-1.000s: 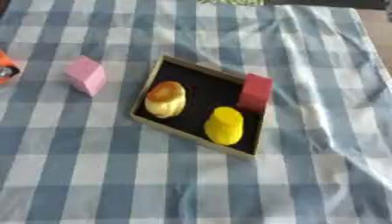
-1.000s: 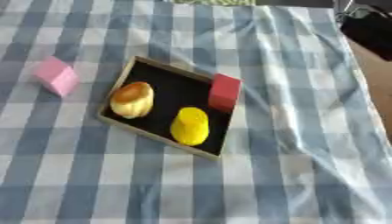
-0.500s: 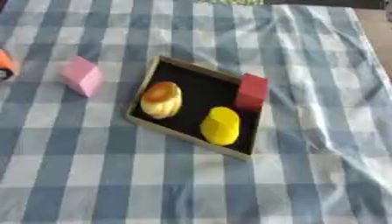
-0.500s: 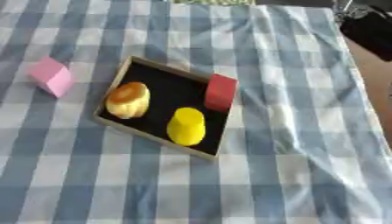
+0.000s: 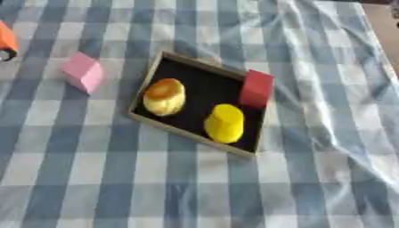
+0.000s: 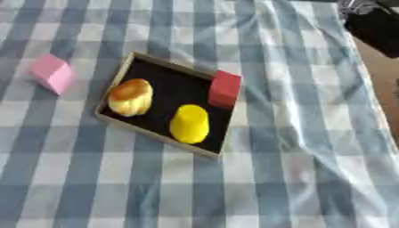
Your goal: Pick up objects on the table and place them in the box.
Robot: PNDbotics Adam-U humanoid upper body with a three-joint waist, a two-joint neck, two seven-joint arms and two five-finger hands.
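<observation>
A shallow black box with a tan rim lies askew in the middle of the blue checked cloth. Inside it rest a golden-brown bun on the left and a yellow rounded object on the right. A red block stands at the box's right rim. Left of the box, a pink block sits on the cloth. A black and silver part of my right arm shows in the upper right corner, far from the box; its fingers are not visible. My left hand is out of view.
An orange object with a dark part is cut off by the left edge. The cloth is wrinkled and raised along the right side. Bare brown table shows beyond the cloth's right edge.
The whole picture has shifted slightly, so the camera has moved. Nothing on the table has changed place relative to the box.
</observation>
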